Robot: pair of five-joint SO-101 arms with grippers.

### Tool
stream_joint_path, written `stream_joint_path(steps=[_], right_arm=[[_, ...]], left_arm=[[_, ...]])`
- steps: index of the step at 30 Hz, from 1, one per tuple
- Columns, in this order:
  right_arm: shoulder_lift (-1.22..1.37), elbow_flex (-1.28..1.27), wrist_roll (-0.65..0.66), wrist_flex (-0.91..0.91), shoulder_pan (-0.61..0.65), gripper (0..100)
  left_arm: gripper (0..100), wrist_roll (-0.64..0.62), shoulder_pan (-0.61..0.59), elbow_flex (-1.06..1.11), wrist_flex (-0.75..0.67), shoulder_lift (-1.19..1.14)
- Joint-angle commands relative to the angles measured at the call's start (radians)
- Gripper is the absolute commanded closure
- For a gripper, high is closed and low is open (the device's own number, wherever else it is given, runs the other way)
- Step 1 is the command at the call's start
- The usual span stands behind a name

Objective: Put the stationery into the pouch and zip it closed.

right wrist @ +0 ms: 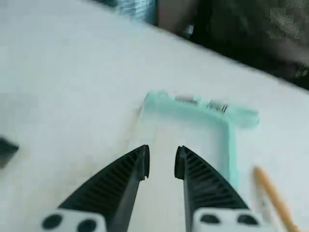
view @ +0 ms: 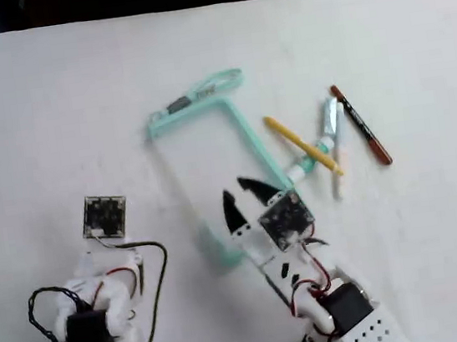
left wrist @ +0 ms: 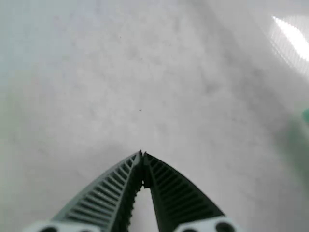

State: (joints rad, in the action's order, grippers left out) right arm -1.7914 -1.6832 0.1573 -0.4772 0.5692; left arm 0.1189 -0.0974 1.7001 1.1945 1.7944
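The right gripper [view: 232,187] is hanging low over the see-through pouch [view: 244,131], its two fingers spread a little apart with nothing between them. The pouch, with its mint-green edge, is lying flat in the middle of the white table [view: 51,101]. Just beside its far-right edge, a yellow pencil [view: 301,144], a pale pen [view: 329,124] and a red marker [view: 361,124] are lying loose on the tabletop. The left gripper [left wrist: 143,155] is sitting over bare table well apart from the pouch, fingers pressed together on nothing.
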Motion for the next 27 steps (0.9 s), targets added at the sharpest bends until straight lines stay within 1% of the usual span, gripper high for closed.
stream_joint_path(steps=[1, 2, 5, 6, 7, 8, 9, 11, 12, 13, 14, 19, 24, 27], right_arm=[[-0.005, -0.008, 0.025, 0.16, -0.025, 89.3], [-0.005, -0.008, 0.025, 0.133, -0.05, 89.3], [-0.01, -0.008, 0.026, -0.044, -0.17, 89.3], [-0.01, -0.008, 0.026, -0.058, -0.219, 89.3], [-0.008, -0.008, 0.026, -0.056, -0.277, 89.3], [-0.01, -0.006, 0.026, -0.053, -0.335, 89.3], [-0.01, -0.005, 0.026, -0.035, -0.383, 89.3], [-0.008, -0.006, 0.026, 0.01, -0.441, 89.3], [-0.008, -0.006, 0.026, 0.016, -0.456, 89.3], [-0.008, -0.006, 0.026, 0.016, -0.464, 89.3], [-0.007, -0.006, 0.026, 0.016, -0.463, 89.3], [-0.007, -0.006, 0.026, -0.004, -0.463, 89.3], [-0.007, -0.006, 0.026, -0.005, -0.463, 89.3], [-0.007, -0.006, 0.026, -0.005, -0.461, 89.3]], left_arm=[[97, -0.003, 0.001, -0.006, -0.011, 0.004], [97, -0.003, 0.001, -0.006, -0.011, 0.004], [97, -0.003, 0.004, -0.006, -0.014, 0.004], [97, -0.003, 0.015, -0.006, -0.017, 0.004], [97, 0.002, 0.051, -0.006, -0.017, 0.004], [97, 0.038, 0.102, -0.006, -0.014, 0.004], [97, 0.115, 0.151, -0.008, -0.02, 0.005], [97, 0.356, 0.242, -0.029, -0.015, 0.005], [98, 0.466, 0.255, -0.046, -0.012, 0.005], [97, 0.551, 0.255, -0.058, -0.012, 0.005], [97, 0.597, 0.257, -0.068, -0.017, 0.005], [97, 0.609, 0.26, -0.097, -0.031, 0.005], [97, 0.621, 0.262, -0.034, -0.008, 0.005], [97, 0.674, 0.243, -0.08, -0.051, 0.005]])
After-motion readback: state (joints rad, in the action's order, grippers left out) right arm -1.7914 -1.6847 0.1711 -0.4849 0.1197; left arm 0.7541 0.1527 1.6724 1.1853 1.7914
